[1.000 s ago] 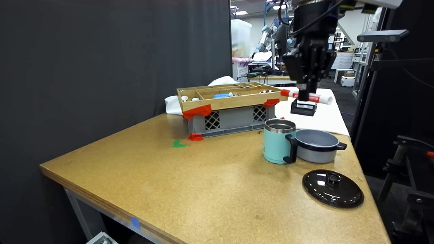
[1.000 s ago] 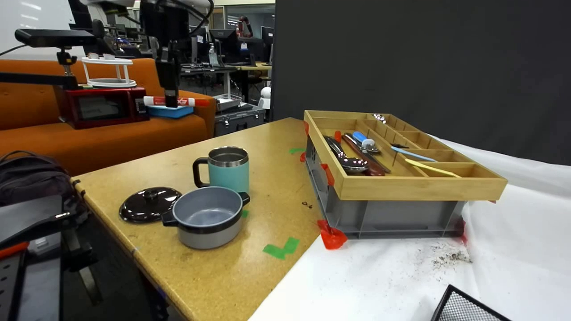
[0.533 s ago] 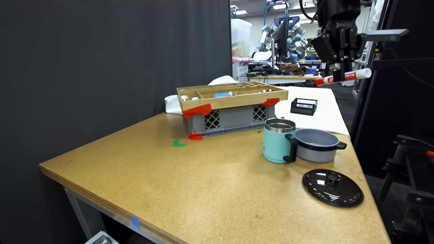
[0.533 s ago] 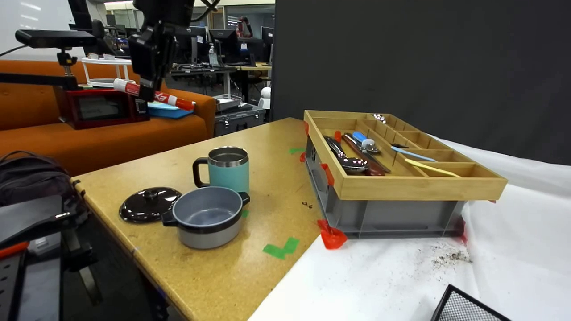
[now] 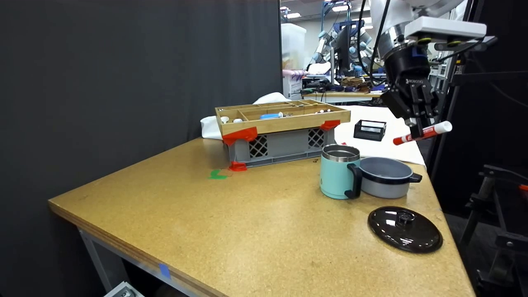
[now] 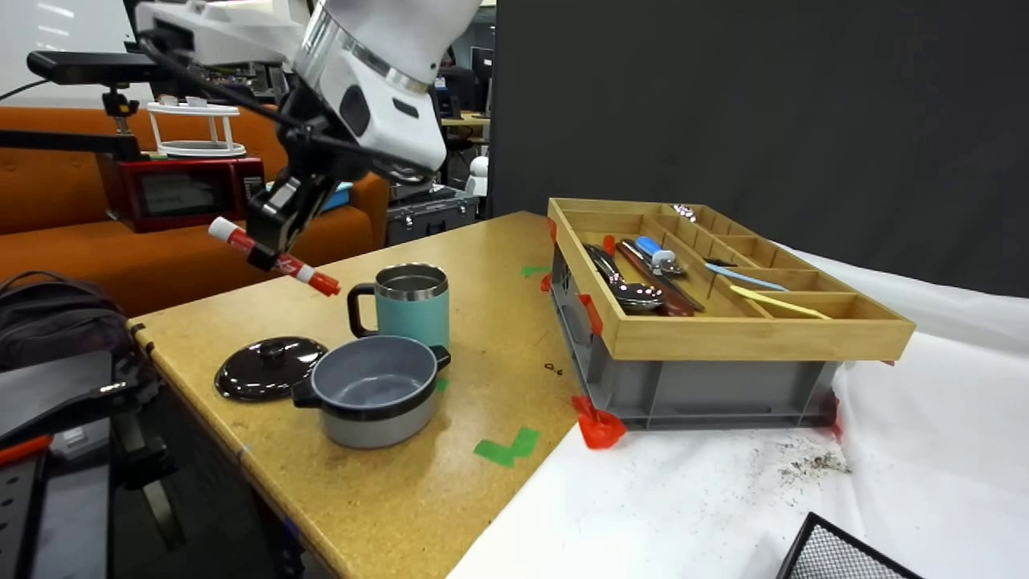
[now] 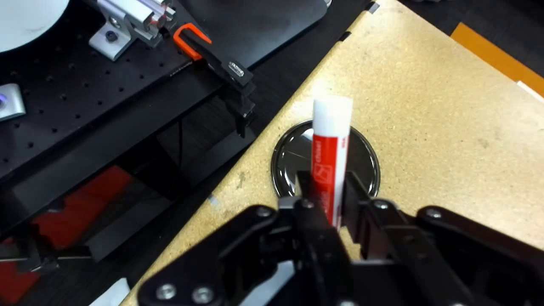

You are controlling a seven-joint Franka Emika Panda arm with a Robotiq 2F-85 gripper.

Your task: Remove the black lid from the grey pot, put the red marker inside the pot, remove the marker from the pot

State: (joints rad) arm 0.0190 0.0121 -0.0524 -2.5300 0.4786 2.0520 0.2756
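Found the gripper (image 6: 265,251) at upper left of the frame in an exterior view, pinching the marker (image 6: 291,265) partway along its length. Noted the marker held aloft and tilted, with the white end higher, apart from the pot (image 6: 376,430). Located the pot lower left of centre, upright and uncovered on the table (image 6: 482,322). Found the lid (image 6: 261,376) lying knob up, left of the pot, near but apart. Noted the mug (image 6: 414,319) directly behind the pot; unable to tell whether touching. In the wrist view, confirmed the marker at mid-frame, partly hiding the lid.
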